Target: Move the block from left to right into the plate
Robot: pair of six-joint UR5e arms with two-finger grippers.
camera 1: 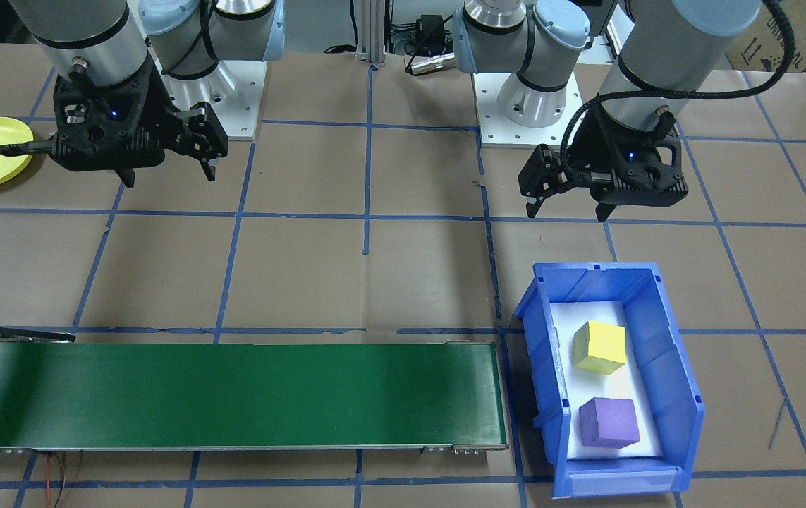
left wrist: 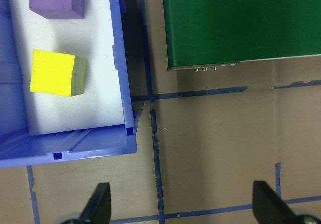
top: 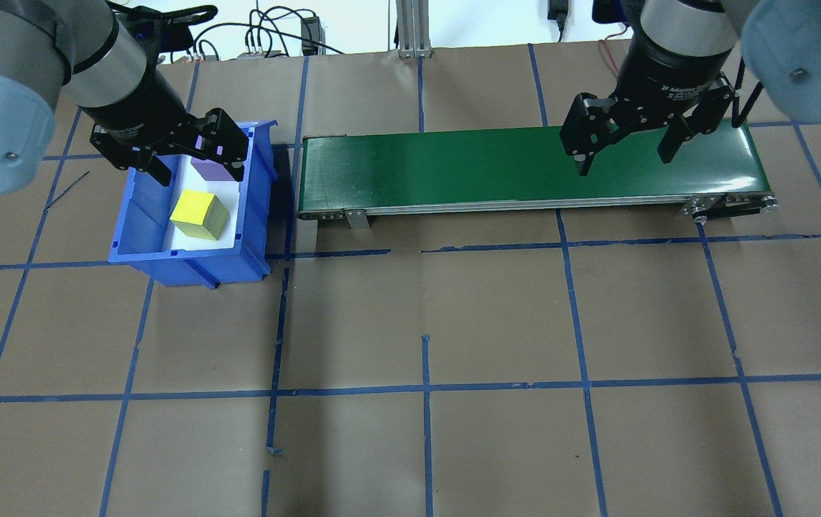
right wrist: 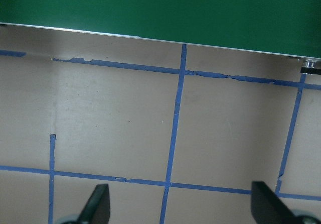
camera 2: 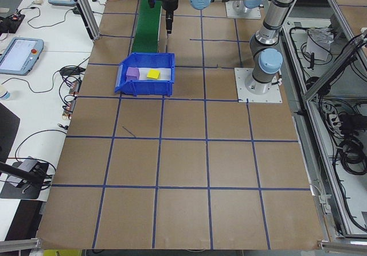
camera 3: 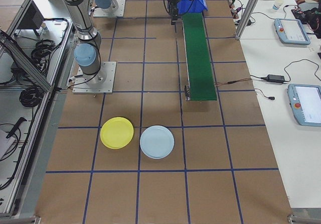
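Two cubes are sitting in one blue bin [camera 1: 663,395]: a yellow cube [camera 1: 599,346] and a purple cube [camera 1: 608,422], apart from each other on the bin's white floor. The yellow one is lying nearer the robot, the purple one nearer the bin's far end. The bin is standing just beside one end of a single green belt [camera 1: 233,395].

Two plates are lying well apart from the bin, past the belt's other end: a yellow plate [camera 3: 117,132] and a pale blue plate [camera 3: 157,141], just beside each other. Both are holding nothing.

The left gripper [top: 182,159] is hanging above the table near the bin on the robot's side, its fingers spread wide and gripping nothing; its wrist camera is looking down on both cubes and the belt's end. The right gripper [top: 624,149] is hanging above the table near the belt's middle, fingers likewise spread wide with nothing between them.

Blue tape lines are dividing the brown table [top: 496,316] into squares.
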